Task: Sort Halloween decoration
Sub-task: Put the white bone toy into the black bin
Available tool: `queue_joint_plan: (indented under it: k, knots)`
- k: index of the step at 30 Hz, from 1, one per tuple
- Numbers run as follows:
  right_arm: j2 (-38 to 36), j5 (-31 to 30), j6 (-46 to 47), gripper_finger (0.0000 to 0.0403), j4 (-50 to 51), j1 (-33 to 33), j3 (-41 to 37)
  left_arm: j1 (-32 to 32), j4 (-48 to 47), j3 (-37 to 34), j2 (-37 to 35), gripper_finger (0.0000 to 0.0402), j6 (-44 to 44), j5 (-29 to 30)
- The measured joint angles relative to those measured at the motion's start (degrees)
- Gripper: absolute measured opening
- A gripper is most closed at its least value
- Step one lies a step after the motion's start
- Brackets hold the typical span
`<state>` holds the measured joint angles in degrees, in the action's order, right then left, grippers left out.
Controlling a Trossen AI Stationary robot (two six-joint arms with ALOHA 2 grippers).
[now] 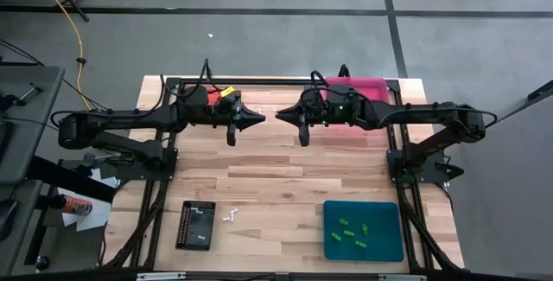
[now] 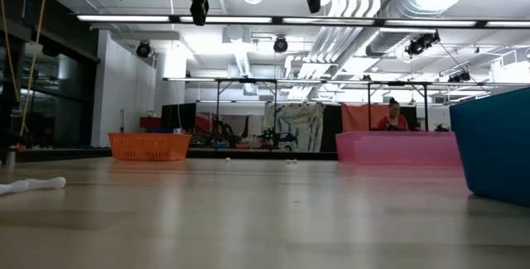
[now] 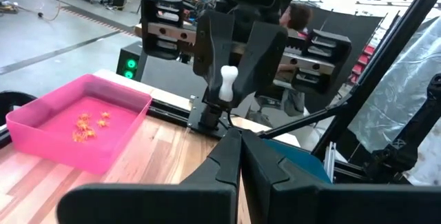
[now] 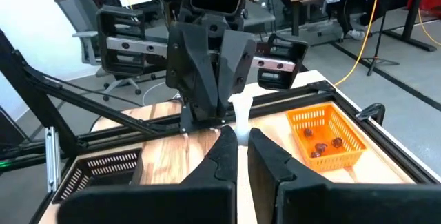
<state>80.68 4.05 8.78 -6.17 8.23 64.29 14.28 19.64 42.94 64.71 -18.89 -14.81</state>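
The table point(image 1: 285, 173) carries four trays: teal point(image 1: 364, 231) at the near right, black point(image 1: 196, 225) at the near left, pink point(image 1: 356, 88) at the far right under the right arm, orange point(image 1: 223, 92) at the far left under the left arm.

Both arms hang above the far middle, tips facing each other with a small gap between. The left gripper point(image 1: 257, 118) has its fingers pressed together, nothing between them. The right gripper point(image 1: 282, 114) is pinched on a white bone point(image 3: 227, 84), which sticks out from its closed fingertips.

Green trinkets point(image 1: 352, 232) lie scattered in the teal tray. Orange trinkets point(image 3: 87, 125) sit in the pink tray, brown ones point(image 4: 321, 146) in the orange tray. Two more white pieces point(image 1: 230, 216) lie on the bare wood just beside the black tray.
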Motion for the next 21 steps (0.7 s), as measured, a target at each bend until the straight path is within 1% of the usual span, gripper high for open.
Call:
queue_joint_plan:
  k: [9,15,18,21]
  knots:
    - [0.0,0.0,0.15,0.0002,0.0,0.02,0.0,0.12,0.0,0.0,0.0,0.0,0.26,0.52]
    - [0.88,0.0,0.15,0.0002,0.18,-0.36,0.13,2.33,0.51,0.0,0.0,0.0,1.13,0.66]
    - [3.58,0.68,0.37,0.0002,0.89,-1.3,0.13,4.45,2.77,0.0,-0.93,0.0,1.12,0.7]
    - [8.13,1.03,1.83,0.0002,0.39,-2.77,0.13,6.24,5.72,0.02,-2.41,0.0,0.37,0.71]
